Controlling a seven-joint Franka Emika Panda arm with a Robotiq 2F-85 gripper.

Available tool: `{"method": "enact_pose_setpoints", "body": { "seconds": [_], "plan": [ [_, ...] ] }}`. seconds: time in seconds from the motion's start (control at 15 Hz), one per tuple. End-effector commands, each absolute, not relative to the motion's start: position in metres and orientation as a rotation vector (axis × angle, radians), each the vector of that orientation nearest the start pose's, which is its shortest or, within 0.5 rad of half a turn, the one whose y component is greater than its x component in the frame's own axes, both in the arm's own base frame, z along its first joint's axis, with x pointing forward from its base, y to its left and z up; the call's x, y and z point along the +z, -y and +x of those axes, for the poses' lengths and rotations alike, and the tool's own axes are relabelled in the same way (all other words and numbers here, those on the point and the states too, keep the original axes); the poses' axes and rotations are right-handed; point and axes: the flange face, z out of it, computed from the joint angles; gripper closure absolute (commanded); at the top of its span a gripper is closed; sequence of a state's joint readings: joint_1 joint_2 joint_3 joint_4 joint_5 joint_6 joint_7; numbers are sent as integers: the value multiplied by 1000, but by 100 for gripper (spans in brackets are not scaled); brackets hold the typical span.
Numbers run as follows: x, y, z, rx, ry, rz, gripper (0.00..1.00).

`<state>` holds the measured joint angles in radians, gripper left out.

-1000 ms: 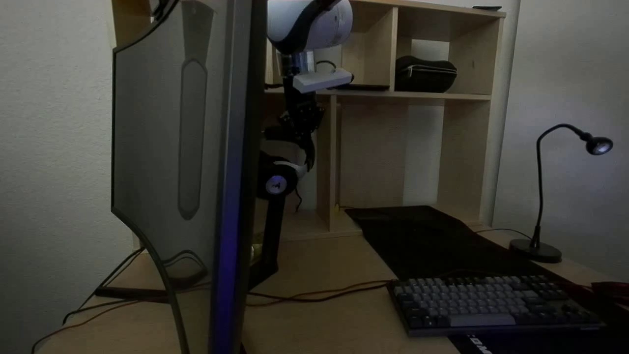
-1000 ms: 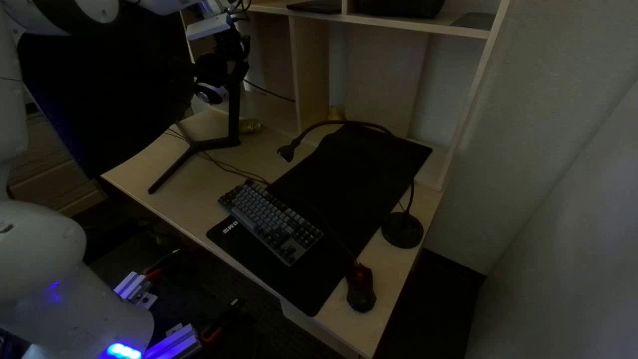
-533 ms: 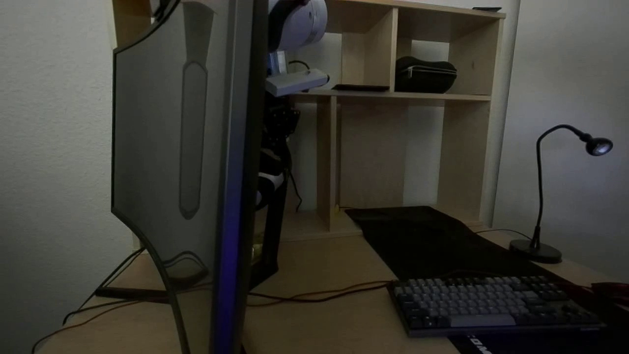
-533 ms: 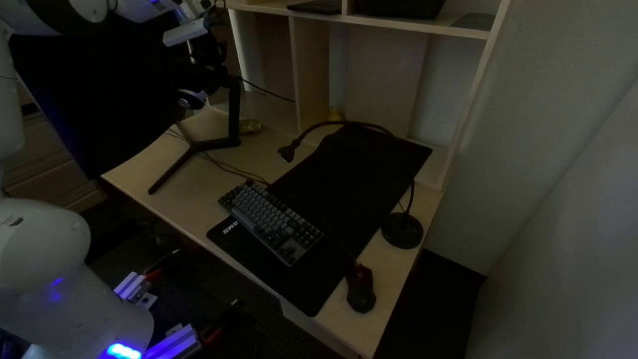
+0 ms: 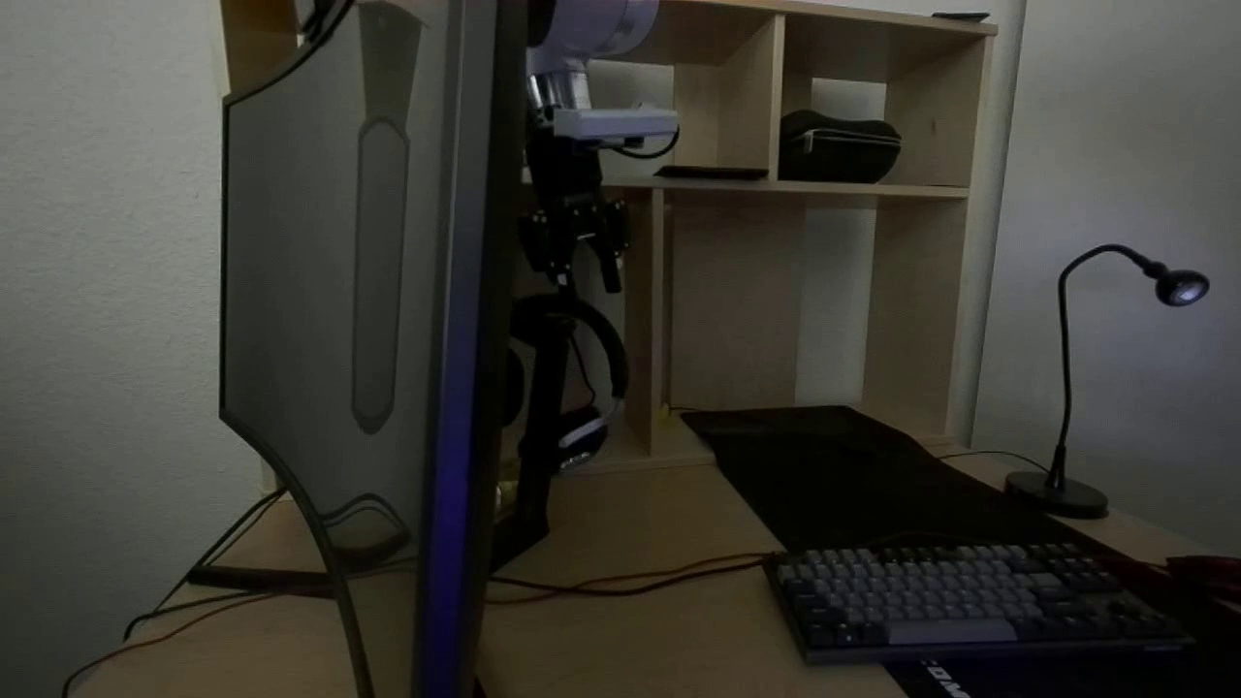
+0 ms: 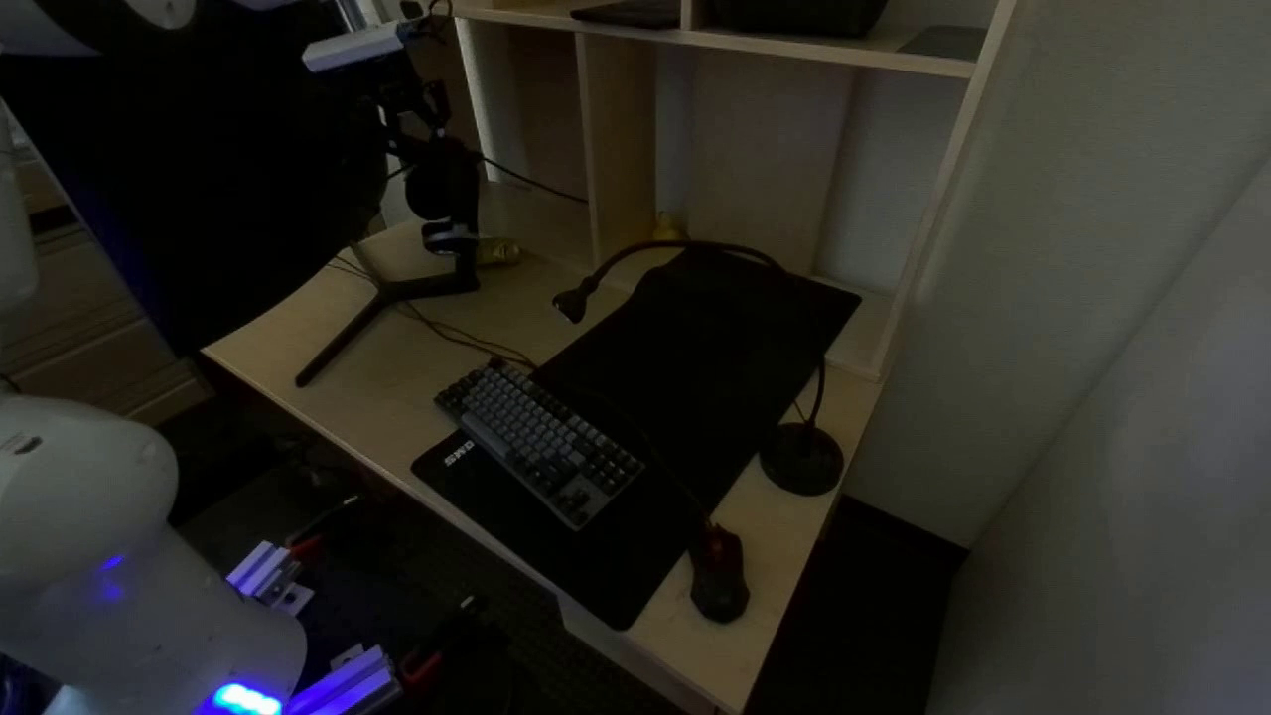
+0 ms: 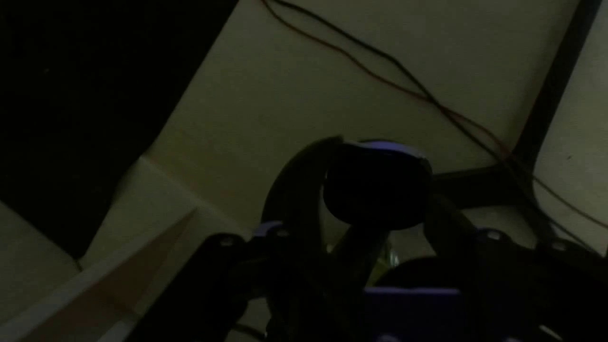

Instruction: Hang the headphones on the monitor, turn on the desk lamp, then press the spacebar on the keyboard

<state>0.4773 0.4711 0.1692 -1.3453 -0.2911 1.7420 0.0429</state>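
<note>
Exterior view, gripper point(image 5: 588, 285) (jaws apart), headphones point(image 5: 614, 341) below

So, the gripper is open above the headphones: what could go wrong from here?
The gripper is close above the headphones, perhaps touching, and may catch them when it leaves. They seem only to hang on the monitor stand, so a bump could make them slip. A hard push could tip the desk lamp, with its thin stalk and small base.
</note>
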Motion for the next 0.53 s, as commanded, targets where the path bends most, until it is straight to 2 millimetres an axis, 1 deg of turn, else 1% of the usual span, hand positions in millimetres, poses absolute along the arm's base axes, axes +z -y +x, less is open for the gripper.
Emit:
{"method": "enact_pose_setpoints", "body": {
  "seconds": [0.0, 0.13, 0.2, 0.27, 0.4, 0.47],
  "plan": [
    [463, -351, 573, 275, 1078, -3068, 1],
    [463, -337, 576, 361, 1060, -3044, 0],
    [461, -348, 576, 283, 1049, -3095, 7],
    [461, -341, 577, 313, 1044, -3084, 1],
    [468, -323, 589, 228, 1012, -3175, 0],
    [476, -312, 594, 173, 984, -3216, 0]
  ]
}}
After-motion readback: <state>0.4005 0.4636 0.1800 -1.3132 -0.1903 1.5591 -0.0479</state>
